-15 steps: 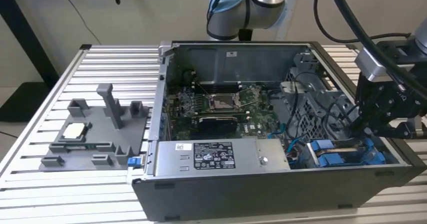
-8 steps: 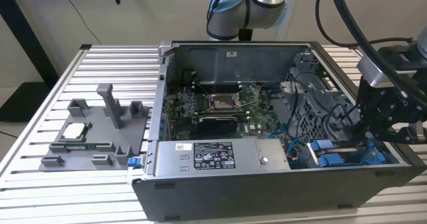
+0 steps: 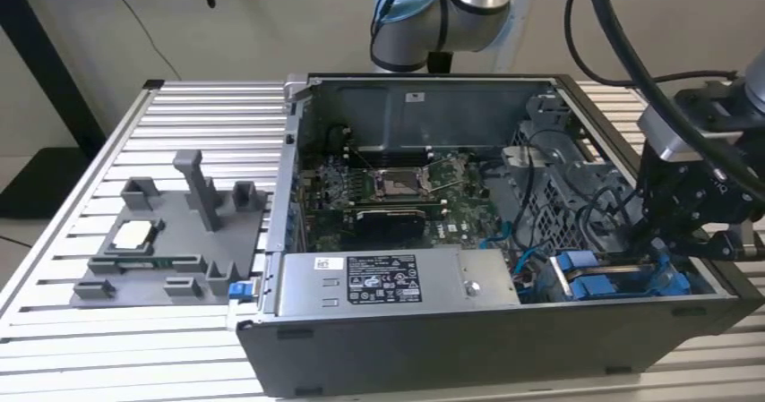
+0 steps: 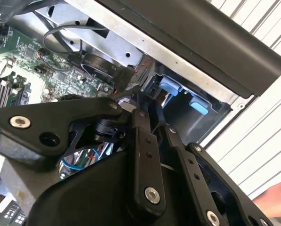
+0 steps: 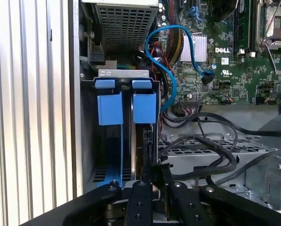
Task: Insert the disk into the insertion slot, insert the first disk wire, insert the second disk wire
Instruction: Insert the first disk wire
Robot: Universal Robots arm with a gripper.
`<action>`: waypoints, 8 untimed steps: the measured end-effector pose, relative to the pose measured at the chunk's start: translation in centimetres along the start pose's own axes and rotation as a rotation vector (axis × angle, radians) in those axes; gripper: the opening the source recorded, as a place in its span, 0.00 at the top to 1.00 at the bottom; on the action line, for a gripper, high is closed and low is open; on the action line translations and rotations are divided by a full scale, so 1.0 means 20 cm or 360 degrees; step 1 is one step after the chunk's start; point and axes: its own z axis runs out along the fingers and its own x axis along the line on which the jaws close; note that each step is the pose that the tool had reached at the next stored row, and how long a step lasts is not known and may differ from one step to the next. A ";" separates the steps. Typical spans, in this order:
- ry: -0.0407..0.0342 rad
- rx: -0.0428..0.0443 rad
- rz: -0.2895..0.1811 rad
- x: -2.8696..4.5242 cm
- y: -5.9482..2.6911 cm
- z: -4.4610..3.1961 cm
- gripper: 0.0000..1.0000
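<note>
Two blue-fronted carriers stand side by side in the insertion slot (image 5: 124, 73) of the grey drive cage (image 3: 622, 281). The disk (image 5: 145, 107) is the one in line with my gripper (image 5: 148, 157); it sits fully down in its bay. My gripper (image 3: 655, 254) hangs over the rear end of that bay, shut on what looks like a black connector of a disk wire (image 5: 147, 139). In the second wrist view the gripper (image 4: 145, 106) points down toward the blue carrier tabs (image 4: 171, 87). A bundle of black wires (image 5: 211, 141) loops beside the cage.
The open computer case (image 3: 478, 330) lies on a slatted table (image 3: 203, 115). A grey fixture tray (image 3: 167, 241) stands at the exterior view's left. The power supply (image 3: 382, 281), the motherboard (image 3: 395, 187) and a blue cable (image 5: 171, 70) crowd the case around the cage.
</note>
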 end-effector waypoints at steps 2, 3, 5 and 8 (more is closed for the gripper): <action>0.0000 0.0000 0.0000 0.001 0.000 0.004 0.81; 0.0000 0.0000 0.0000 0.002 0.000 0.006 0.81; 0.0000 0.0000 0.0001 0.003 0.000 0.012 0.81; 0.0001 0.0000 0.0001 0.009 0.000 0.032 0.81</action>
